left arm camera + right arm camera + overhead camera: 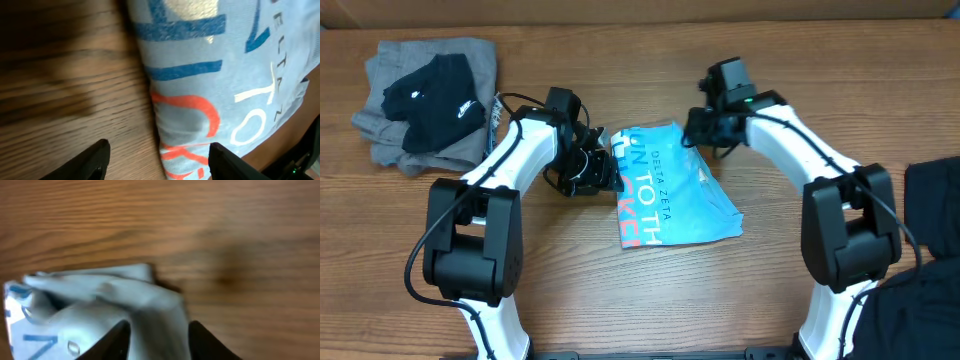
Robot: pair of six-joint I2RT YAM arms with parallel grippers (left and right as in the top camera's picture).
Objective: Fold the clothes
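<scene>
Shirt [675,190], light blue with white, coral and darker blue lettering, lies near the centre of the wood-grain table [620,290], folded into a soft, puckered, rough rectangle. Left gripper [608,172] reaches low to its left edge, fingers spread, pinching nothing. Right gripper [694,134] bends over its far right corner, cloth between the fingers; whether it grips, I cannot tell. Black piece [435,105] on grey piece [380,125], far left corner.

Clock bearings from the blue T-shirt [670,190]: bare table [650,295] at 6 and 12; left gripper [594,170] obstructs 9, right gripper [700,130] 1; grey-and-black pile [430,100] at 10; dark garment [934,205] at 3.
</scene>
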